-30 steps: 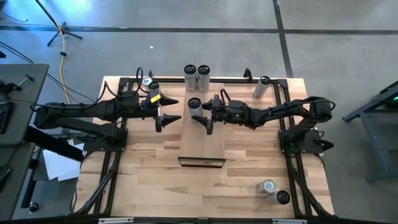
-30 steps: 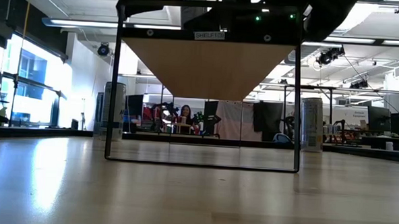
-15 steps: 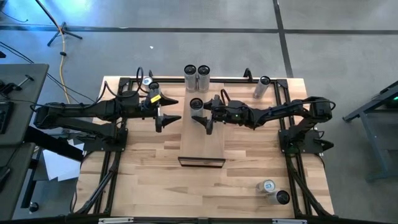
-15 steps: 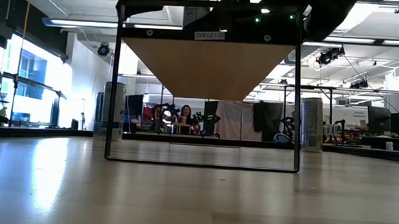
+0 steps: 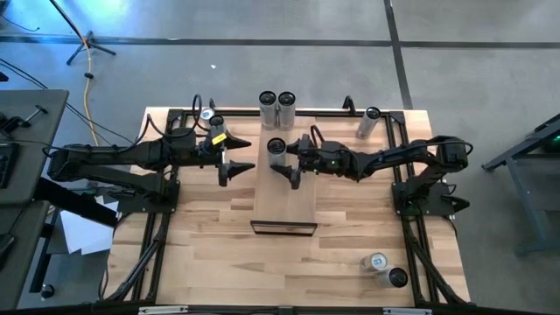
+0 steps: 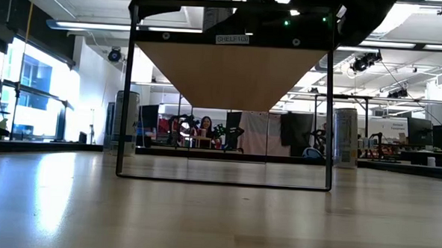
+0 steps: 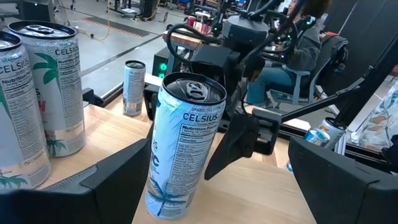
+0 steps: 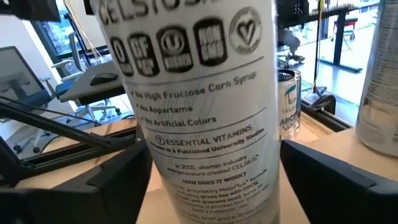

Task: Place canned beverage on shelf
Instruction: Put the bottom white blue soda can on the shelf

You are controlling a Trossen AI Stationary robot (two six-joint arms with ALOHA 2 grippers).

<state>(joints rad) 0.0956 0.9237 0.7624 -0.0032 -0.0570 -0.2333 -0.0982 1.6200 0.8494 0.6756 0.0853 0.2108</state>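
Observation:
The shelf is a long pale board on a black wire frame in the middle of the table; the low view shows it from below. A white and pale blue Celsius can is near the middle of the shelf, tilted in the left wrist view. My right gripper reaches in from the right and is opening around this can. My left gripper is open and empty, just left of the shelf. My right gripper is letting go of the can's side wall, its two fingers one on each side, low to halfway up the can. The fingers come in level from the table's right. The can is upright; its base is at the shelf top, touching or not I cannot tell.
Two tall cans stand on the shelf's far end. One can stands at the far right, and a small one by my left arm. Two cans stand near the front right corner.

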